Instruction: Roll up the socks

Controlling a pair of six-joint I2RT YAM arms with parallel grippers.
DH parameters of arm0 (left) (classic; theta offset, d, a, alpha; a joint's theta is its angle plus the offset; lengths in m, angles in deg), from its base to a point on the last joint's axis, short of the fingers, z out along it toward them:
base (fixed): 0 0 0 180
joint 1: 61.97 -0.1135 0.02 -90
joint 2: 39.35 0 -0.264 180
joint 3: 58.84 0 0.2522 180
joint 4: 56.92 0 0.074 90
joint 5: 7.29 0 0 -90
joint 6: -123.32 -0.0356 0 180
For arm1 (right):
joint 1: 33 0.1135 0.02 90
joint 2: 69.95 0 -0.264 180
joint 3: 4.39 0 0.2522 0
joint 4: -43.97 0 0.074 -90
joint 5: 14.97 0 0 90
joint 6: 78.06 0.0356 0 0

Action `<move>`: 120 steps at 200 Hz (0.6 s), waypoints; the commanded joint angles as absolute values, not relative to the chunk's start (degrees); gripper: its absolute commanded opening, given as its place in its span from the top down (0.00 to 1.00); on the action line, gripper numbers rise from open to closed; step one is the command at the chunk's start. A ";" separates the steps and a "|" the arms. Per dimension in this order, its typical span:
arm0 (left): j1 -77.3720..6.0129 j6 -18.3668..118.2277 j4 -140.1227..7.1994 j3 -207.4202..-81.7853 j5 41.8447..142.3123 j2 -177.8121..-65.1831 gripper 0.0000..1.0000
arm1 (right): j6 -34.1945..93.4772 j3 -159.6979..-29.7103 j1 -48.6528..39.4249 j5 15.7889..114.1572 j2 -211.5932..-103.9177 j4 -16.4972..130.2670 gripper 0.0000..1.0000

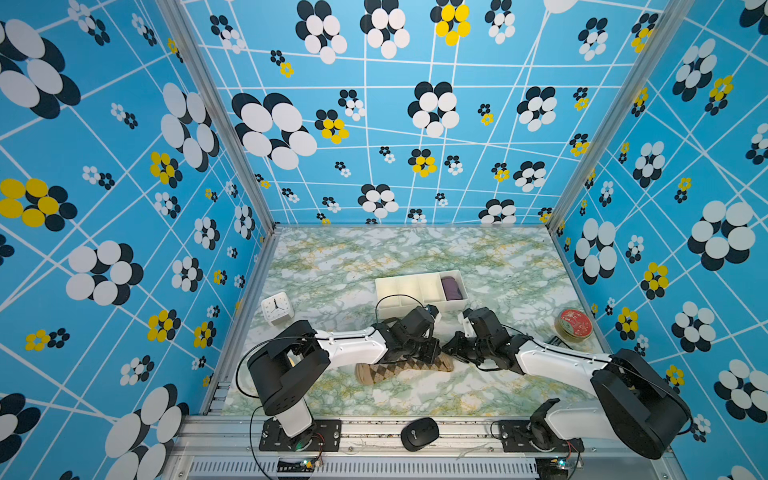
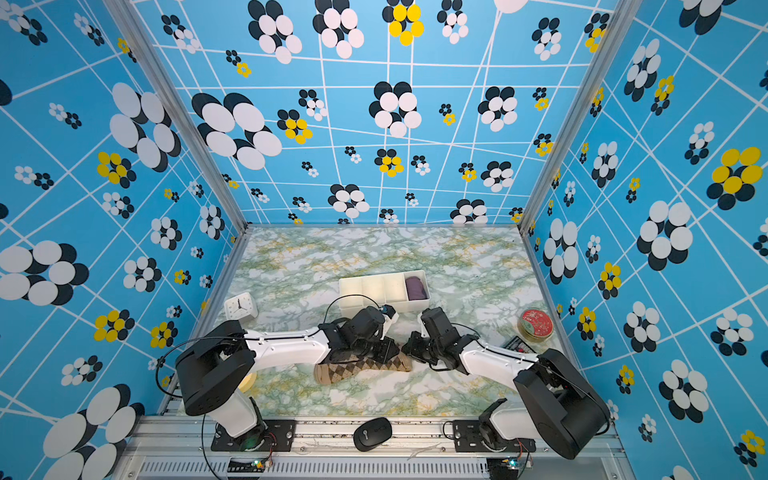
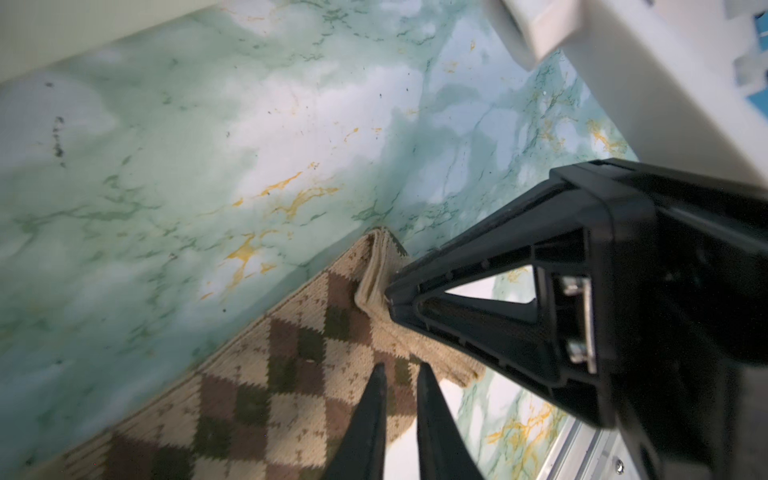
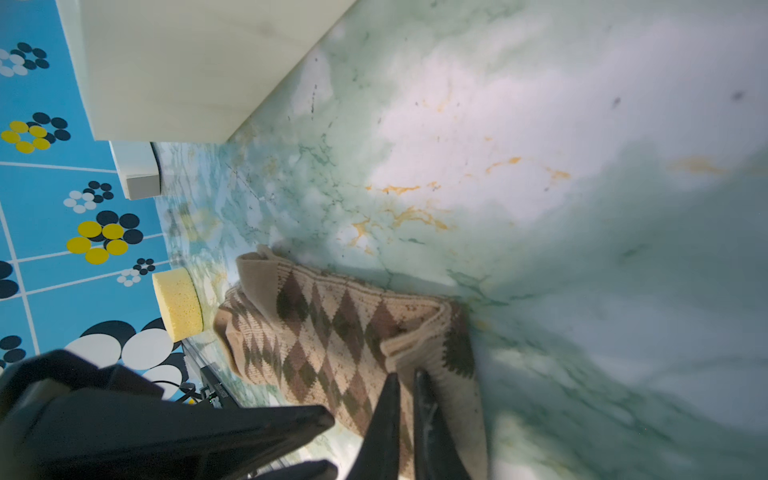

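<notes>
The tan argyle socks [image 1: 399, 371] [image 2: 357, 370] lie flat, stacked lengthwise, near the table's front middle. My right gripper [image 1: 446, 347] [image 4: 407, 376] is at their right end, shut on a raised fold of the beige edge; its tip [image 3: 390, 297] shows pinching that fold. My left gripper [image 1: 434, 353] [image 3: 402, 370] is just left of it, over the socks [image 3: 270, 374] near their front edge. Its jaws stand nearly together with a narrow gap. The knit under them looks flat, and I cannot tell whether they pinch it. The socks' left end [image 4: 249, 324] lies free.
Behind the grippers stands a white divider tray [image 1: 415, 305] with a purple fabric bundle [image 1: 451, 287] in its right compartment. There is a white clock [image 1: 277, 308] at the left, a red tin [image 1: 573, 325] at the right and a yellow sponge [image 4: 176, 305] near the left arm. A black mouse [image 1: 419, 433] is on the front rail.
</notes>
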State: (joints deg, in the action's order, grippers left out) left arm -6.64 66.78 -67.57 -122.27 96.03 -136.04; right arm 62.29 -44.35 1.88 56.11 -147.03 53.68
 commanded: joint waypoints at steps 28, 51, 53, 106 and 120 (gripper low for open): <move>-6.95 66.64 -66.12 -124.72 96.85 -140.23 0.83 | 61.86 -44.90 2.40 57.62 -146.31 55.74 1.00; -6.95 66.63 -65.76 -124.72 96.69 -140.71 0.84 | 61.89 -44.79 2.29 57.47 -146.67 55.39 1.00; -6.95 66.59 -65.72 -124.72 96.68 -140.70 0.84 | 61.94 -44.83 2.37 57.45 -146.72 55.37 1.00; -6.95 66.03 -65.36 -125.26 96.33 -140.76 0.84 | 62.47 -44.79 2.37 56.61 -148.33 53.83 1.00; -7.02 65.63 -65.99 -125.83 96.07 -141.29 0.86 | 62.73 -44.65 2.38 56.47 -148.69 53.43 1.00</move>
State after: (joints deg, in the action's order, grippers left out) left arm -6.64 66.75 -65.95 -123.47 96.23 -139.84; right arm 62.14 -44.35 1.88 56.46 -147.54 54.07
